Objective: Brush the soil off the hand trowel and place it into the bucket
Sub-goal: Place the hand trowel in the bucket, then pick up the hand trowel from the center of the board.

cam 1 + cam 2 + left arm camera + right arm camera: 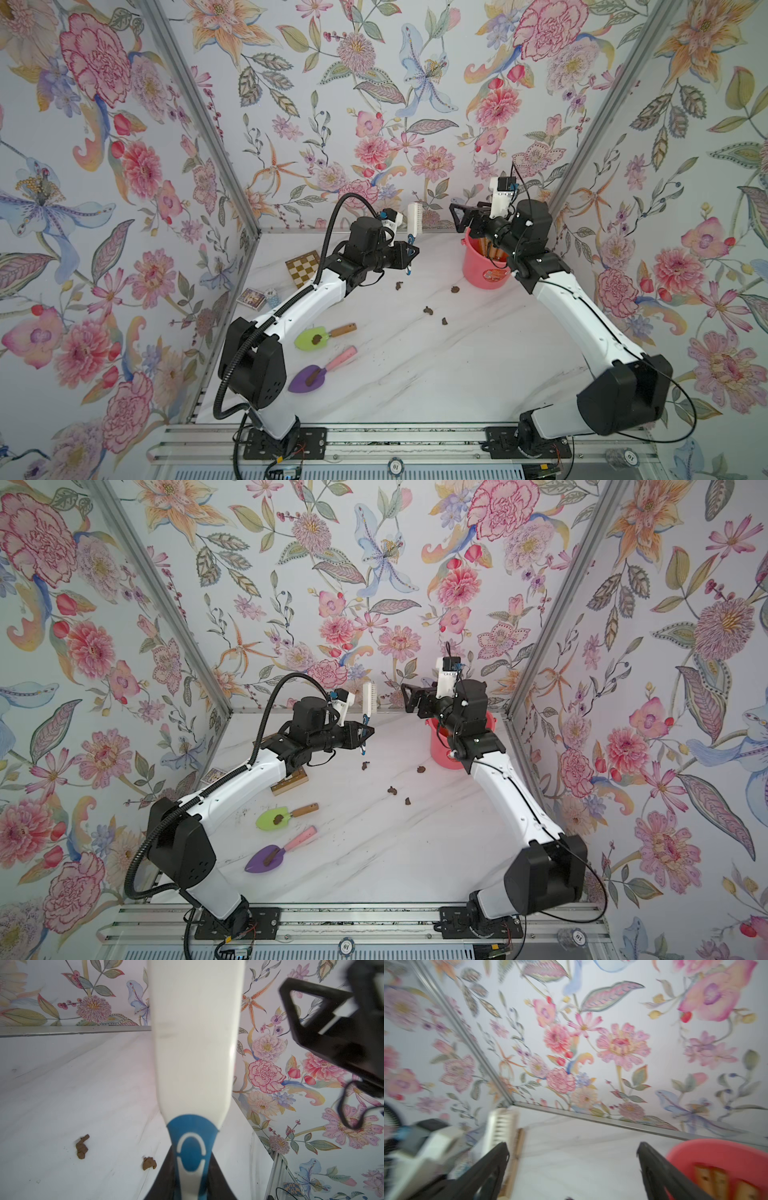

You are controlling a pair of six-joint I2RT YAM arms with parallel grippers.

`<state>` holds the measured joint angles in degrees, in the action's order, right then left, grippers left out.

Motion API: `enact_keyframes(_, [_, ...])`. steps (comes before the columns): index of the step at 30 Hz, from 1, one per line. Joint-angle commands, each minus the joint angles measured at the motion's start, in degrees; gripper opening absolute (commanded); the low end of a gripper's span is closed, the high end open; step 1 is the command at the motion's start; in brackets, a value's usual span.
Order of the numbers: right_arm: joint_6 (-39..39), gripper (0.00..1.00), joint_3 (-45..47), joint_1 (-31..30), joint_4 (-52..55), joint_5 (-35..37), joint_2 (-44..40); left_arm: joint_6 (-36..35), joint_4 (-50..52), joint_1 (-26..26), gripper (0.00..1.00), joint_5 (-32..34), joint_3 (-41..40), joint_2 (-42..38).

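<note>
wooden handles (494,250) stand in the bucket (480,272), so some trowels seem done. the right hand (457,217) hangs wide open and empty just beside its rim; the left hand (411,254) is clamped on the brush (414,218). a green trowel (307,338) and a purple trowel (305,380) lie on the worktop (436,374), soil (316,339) on both blades.

- Robot lab test cell, not a home: boxed-in enclosure, walls (374,104) skinned in floral wallpaper.
- Aluminium profiles (201,116) run up both back corners of the bench (457,374), which has a marble-look top.
- Left arm (303,299) and right arm (573,316) bolted via black base plates (313,442) to a slotted aluminium rail (399,436) along the bench's front edge.
- Exposed cable conduit (332,224); staged props: clay soil (428,310) lumps, plastic bucket (478,274).
</note>
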<state>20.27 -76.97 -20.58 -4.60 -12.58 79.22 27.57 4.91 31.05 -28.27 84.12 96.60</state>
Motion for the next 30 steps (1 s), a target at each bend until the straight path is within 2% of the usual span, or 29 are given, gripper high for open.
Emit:
enact_keyframes(1, [16.85, 0.99, 5.82, -3.60, 3.73, 7.37, -2.97, 1.72, -4.56, -2.61, 0.00, -0.95, 0.40, -1.15])
enact_keyframes(5, [27.76, 0.99, 9.82, -8.10, 5.74, 9.03, -6.63, 3.60, -5.74, -4.97, 0.00, -2.10, 0.48, -0.89])
enact_keyframes(9, [26.83, 0.99, 14.62, -12.38, -1.77, 11.09, -10.30, 3.28, -4.61, -5.84, 0.00, -2.39, 1.64, -0.80])
enact_keyframes(12, [27.90, 0.99, 16.28, -13.33, -1.51, 12.89, -11.42, 2.89, -3.64, -5.91, 0.00, -3.32, 2.79, -0.66])
enact_keyframes(14, [27.84, 0.99, 18.51, -13.78, -4.93, 13.49, -12.31, 1.96, -1.95, -5.96, 0.00, -3.30, 3.51, -1.20])
enact_keyframes(16, [30.23, 0.99, 18.90, -13.57, -2.86, 17.33, -12.27, 0.98, 0.20, -5.91, 0.00, -2.37, 3.68, -2.30])
enact_keyframes(22, [37.47, 0.99, 18.30, -15.40, 8.05, 27.42, -6.98, 0.11, 8.55, -5.99, 0.00, 5.59, 0.91, -6.50])
enact_keyframes(24, [39.75, 0.97, 16.76, -16.79, 11.82, 29.13, -3.97, -1.22, 12.50, -6.15, 0.00, 8.58, -0.07, -10.04])
enact_keyframes(27, [45.37, 0.93, 14.10, -20.18, 16.69, 33.00, 0.68, -3.10, 19.66, -6.77, 0.00, 13.53, -0.43, -12.28])
enact_keyframes(30, [54.25, 0.89, 12.92, -24.41, 19.03, 36.86, 4.66, -4.01, 23.94, -7.31, 0.00, 18.45, -2.47, -15.23])
